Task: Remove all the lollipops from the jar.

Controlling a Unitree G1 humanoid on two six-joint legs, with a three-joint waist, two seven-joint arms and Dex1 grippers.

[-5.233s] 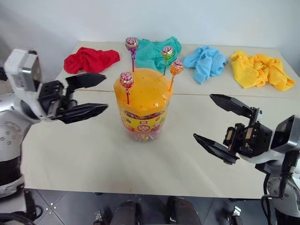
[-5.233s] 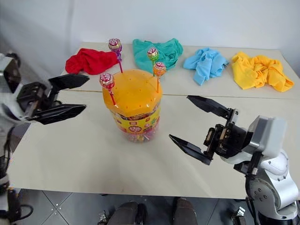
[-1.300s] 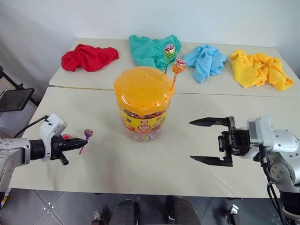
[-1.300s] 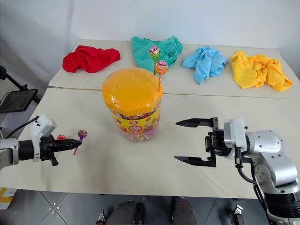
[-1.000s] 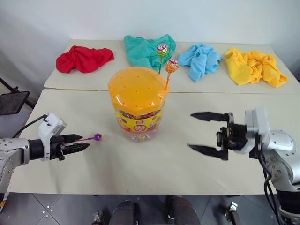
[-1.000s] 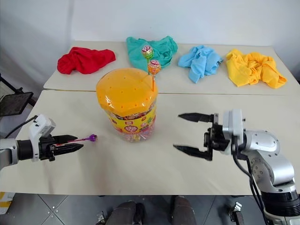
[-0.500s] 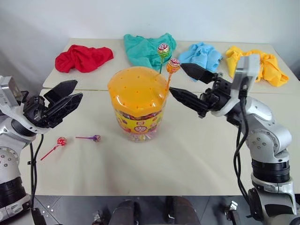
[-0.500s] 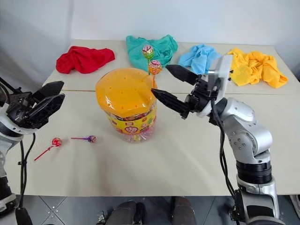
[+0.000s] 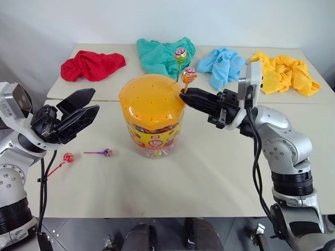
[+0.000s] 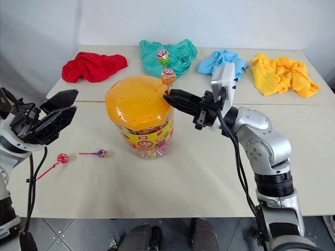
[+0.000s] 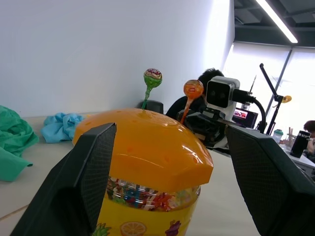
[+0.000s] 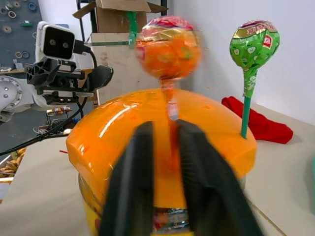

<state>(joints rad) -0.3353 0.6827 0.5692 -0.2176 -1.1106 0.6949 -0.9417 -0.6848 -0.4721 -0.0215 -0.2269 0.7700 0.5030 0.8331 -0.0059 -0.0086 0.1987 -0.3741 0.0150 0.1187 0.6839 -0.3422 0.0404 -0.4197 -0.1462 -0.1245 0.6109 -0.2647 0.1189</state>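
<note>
The jar (image 9: 152,117) stands in the middle of the near table (image 9: 209,178), with its orange domed lid (image 9: 152,99) on. Two lollipops are in the lid, on the far right part of the dome. The orange lollipop (image 9: 188,74) is nearer to me and the green lollipop (image 9: 180,54) is just behind it, both with the stick upright.

My right gripper (image 9: 184,94) reaches from the right side to the lid, and its two black fingers are pressed together on the stick of the orange lollipop, just under the candy head. In the right wrist view the stick passes between the fingers (image 12: 133,182), and the candy stands above them.

My left gripper (image 9: 89,104) hovers at the left of the jar, near it but apart from it. Its fingers are spread and there is nothing between them. It points toward the jar.

Two other lollipops lie on the table at the left of the jar: the purple lollipop (image 9: 106,153) near the foot of the jar, and the red-pink lollipop (image 9: 68,157) further left, under my left gripper.

On the far table (image 9: 125,86) lie four cloths in a row: a red cloth (image 9: 91,65), a teal cloth (image 9: 159,52), a blue cloth (image 9: 222,64) and a yellow cloth (image 9: 285,73).
</note>
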